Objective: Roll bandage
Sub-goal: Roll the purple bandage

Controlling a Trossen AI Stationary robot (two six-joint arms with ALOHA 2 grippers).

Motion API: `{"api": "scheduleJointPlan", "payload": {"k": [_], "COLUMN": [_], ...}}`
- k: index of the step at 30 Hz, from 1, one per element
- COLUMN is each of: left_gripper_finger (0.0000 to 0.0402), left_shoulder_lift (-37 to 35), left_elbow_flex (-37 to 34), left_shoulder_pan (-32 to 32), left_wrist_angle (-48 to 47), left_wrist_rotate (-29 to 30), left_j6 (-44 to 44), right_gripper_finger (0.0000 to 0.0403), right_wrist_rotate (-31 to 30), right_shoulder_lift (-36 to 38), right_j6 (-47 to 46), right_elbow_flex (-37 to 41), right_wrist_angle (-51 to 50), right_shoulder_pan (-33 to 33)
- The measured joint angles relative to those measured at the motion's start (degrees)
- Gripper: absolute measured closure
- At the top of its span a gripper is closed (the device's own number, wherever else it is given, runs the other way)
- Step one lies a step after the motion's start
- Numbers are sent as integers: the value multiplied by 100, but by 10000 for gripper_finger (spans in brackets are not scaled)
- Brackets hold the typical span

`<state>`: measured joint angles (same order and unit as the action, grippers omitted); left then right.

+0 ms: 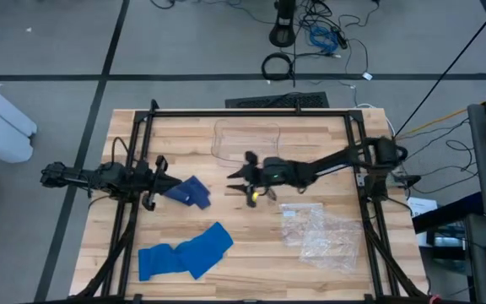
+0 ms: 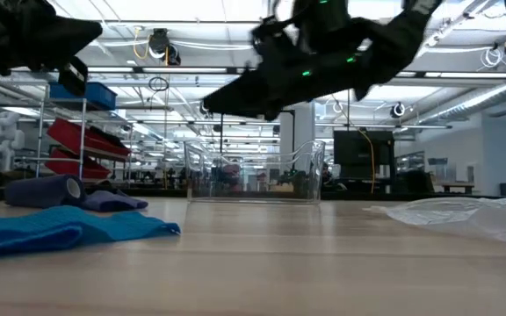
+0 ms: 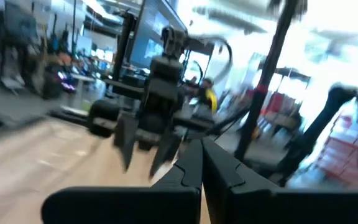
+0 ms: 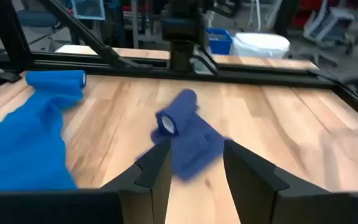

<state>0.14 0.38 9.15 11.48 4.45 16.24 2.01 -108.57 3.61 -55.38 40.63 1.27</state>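
Right gripper raised above table centre, fingers apart and gripping nothing, facing dark blue bandage partly rolled just beyond. Left gripper at left side beside same bandage, fingers pressed together, empty. Light blue bandage unrolled near front edge; clear plastic bag right.

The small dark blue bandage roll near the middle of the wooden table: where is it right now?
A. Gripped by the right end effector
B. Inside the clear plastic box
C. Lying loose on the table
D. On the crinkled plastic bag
C: the dark blue bandage roll lies on the wooden table, clear of the right end effector, whose fingers stand apart.
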Motion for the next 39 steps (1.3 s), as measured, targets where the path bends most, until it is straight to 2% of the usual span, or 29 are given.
{"api": "scheduleJointPlan", "payload": {"k": [4, 8, 15, 21, 27, 39], "left_gripper_finger": [397, 397, 397, 397, 397, 397], "left_shoulder_lift": [0, 0, 0, 0, 0, 0], "left_elbow_flex": [0, 0, 194, 441, 455, 459], "left_shoulder_pan": [0, 0, -7, -7, -7, -7], "left_wrist_angle": [55, -14, 41, -37, -460, -503], "left_wrist_rotate": [-11, 37, 164, 179, 181, 184], "left_j6": [703, 740, 267, 90, 141, 137], "right_gripper_finger": [266, 266, 266, 266, 266, 266], "right_wrist_rotate": [1, 0, -134, -663, -663, -651], "right_shoulder_lift": [-942, -1780, -2764, -3372, -3762, -3861], "right_j6": [163, 224, 533, 1171, 1466, 1612], "right_elbow_flex": [-1057, -2185, -3983, -5081, -5668, -5752], "right_wrist_angle": [-47, -295, -1999, -2950, -3381, -3454], "right_shoulder_pan": [-149, -212, -201, -214, -214, -228]}}
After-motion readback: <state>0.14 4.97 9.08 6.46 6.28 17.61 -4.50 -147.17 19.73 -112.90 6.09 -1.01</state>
